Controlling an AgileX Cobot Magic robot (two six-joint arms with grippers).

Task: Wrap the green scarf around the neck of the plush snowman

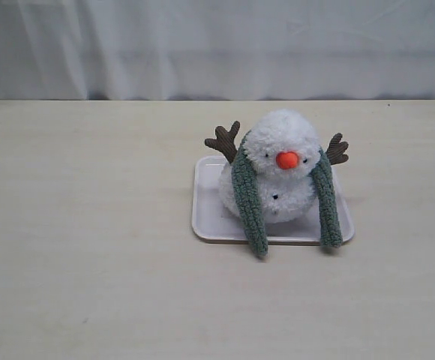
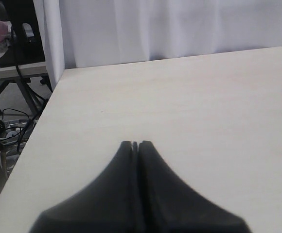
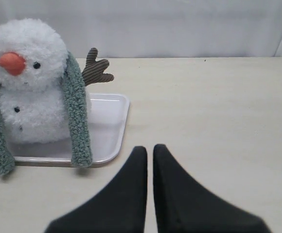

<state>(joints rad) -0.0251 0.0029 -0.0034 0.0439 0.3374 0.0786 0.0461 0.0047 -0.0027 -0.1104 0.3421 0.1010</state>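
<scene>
Both grippers are closed and hold nothing. My left gripper (image 2: 135,143) hangs over bare table (image 2: 180,97); my right gripper (image 3: 149,148) is near the white tray (image 3: 107,126). On that tray the plush snowman (image 1: 277,180) stands upright. The green scarf (image 1: 249,201) drapes over its shoulders, both ends hanging down the front past the tray's edge. It probably runs behind the neck, which is hidden from me.
</scene>
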